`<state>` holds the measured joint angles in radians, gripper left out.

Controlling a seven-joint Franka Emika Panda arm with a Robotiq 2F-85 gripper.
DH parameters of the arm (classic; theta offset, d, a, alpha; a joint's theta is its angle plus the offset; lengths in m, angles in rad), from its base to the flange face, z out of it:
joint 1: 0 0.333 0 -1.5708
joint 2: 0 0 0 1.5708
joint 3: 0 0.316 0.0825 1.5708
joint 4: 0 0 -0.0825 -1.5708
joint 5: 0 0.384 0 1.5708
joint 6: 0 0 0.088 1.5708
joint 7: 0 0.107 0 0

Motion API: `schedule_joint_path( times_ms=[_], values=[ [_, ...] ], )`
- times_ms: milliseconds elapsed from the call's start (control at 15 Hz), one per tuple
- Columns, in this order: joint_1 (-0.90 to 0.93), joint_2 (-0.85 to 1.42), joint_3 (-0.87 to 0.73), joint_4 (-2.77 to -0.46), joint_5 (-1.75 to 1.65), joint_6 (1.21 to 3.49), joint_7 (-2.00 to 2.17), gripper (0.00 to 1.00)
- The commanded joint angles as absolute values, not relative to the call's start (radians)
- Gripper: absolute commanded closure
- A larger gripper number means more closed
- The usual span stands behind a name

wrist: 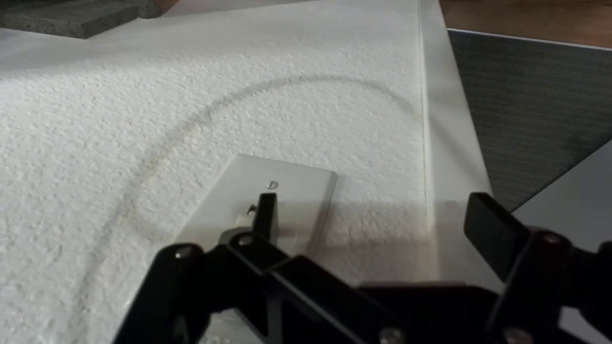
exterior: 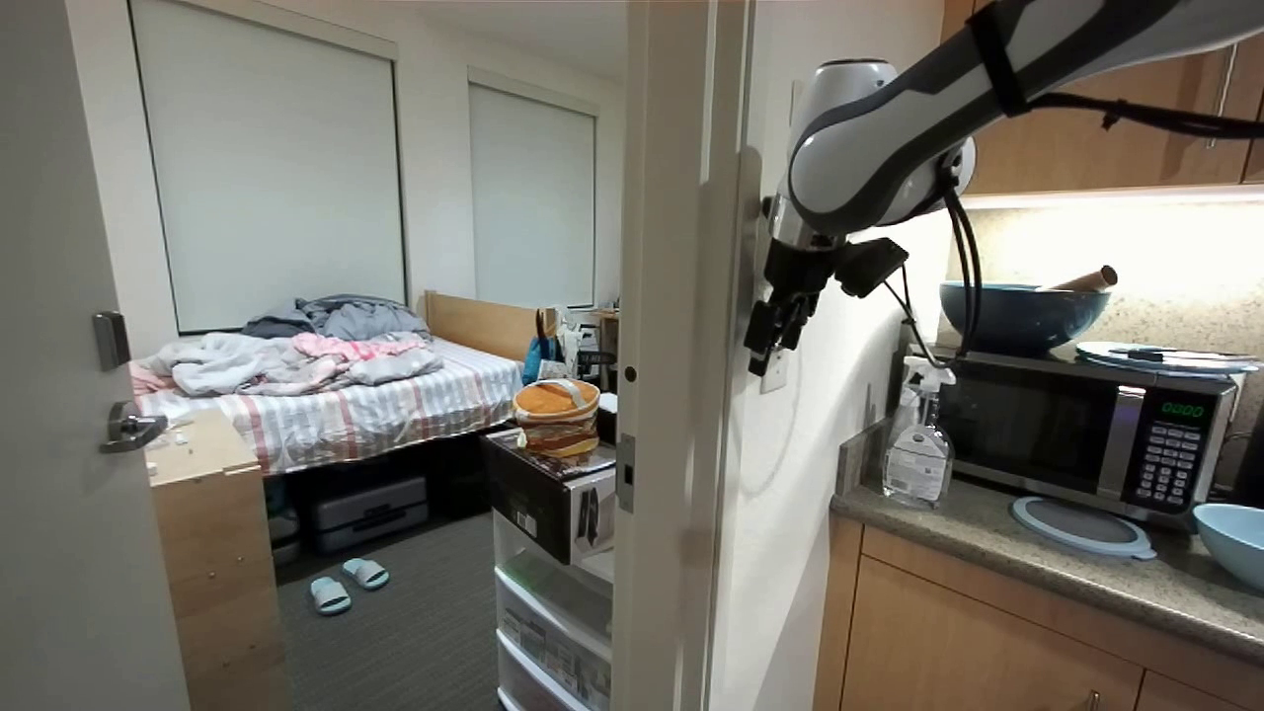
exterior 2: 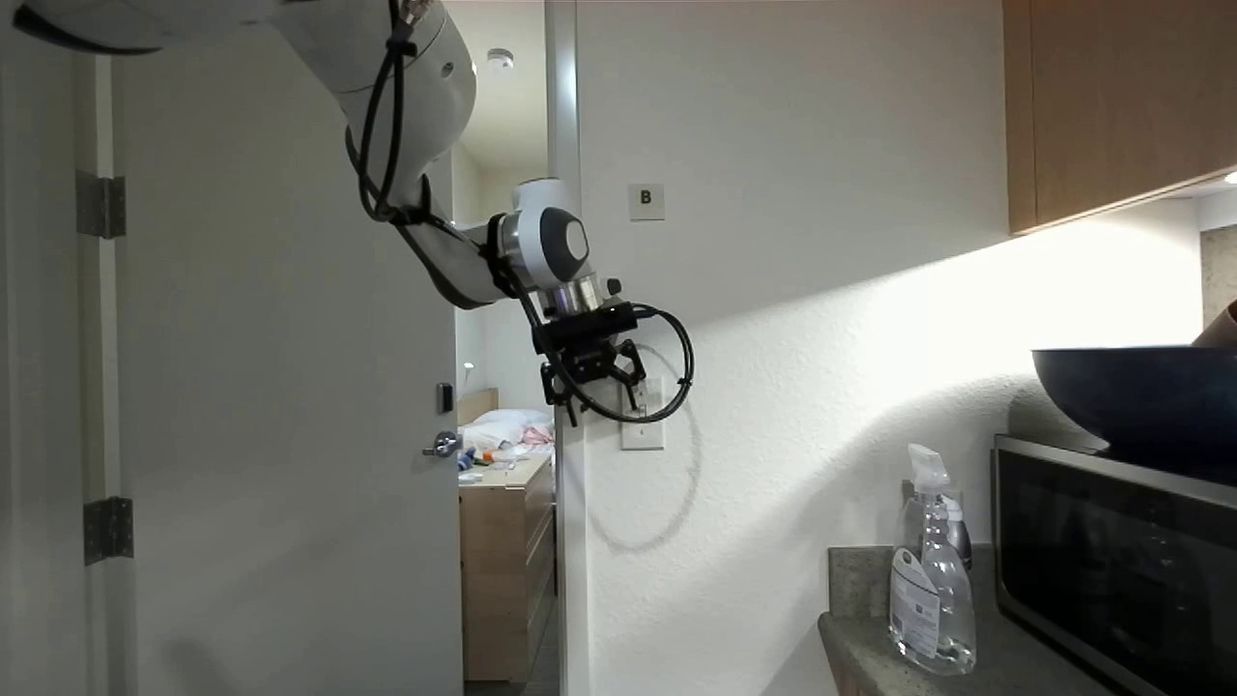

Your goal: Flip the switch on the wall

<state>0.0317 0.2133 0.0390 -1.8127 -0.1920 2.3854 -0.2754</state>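
Note:
The switch is a white plate on the wall, partly behind my gripper in both exterior views (exterior: 775,376) (exterior 2: 642,437). In the wrist view the switch plate (wrist: 296,179) shows a screw and a small toggle. The off-white wall (exterior: 770,573) also fills much of the wrist view (wrist: 229,62). My gripper (wrist: 375,215) is open with nothing between its fingers. Its left finger in the wrist view overlaps the plate beside the toggle; contact cannot be told. Its right finger is over the door-frame side. The gripper points down at plate height in both exterior views (exterior: 772,348) (exterior 2: 602,411).
A door frame (exterior: 676,395) stands beside the wall, with an open door (exterior 2: 290,367). A counter (exterior: 987,553) holds a spray bottle (exterior: 916,464) and a microwave (exterior: 1027,425) with a dark bowl (exterior: 1017,318) on top. A cable loops beside the gripper.

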Motion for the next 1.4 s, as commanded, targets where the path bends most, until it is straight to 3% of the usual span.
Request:
schedule_joint_path(
  times_ms=[0,1333],
  values=[
    [0.034,0.201,0.034,-1.813,-0.215,2.403,-0.264,0.00],
    [0.020,0.213,0.031,-1.814,-0.187,2.410,-0.301,0.00]
  ],
)
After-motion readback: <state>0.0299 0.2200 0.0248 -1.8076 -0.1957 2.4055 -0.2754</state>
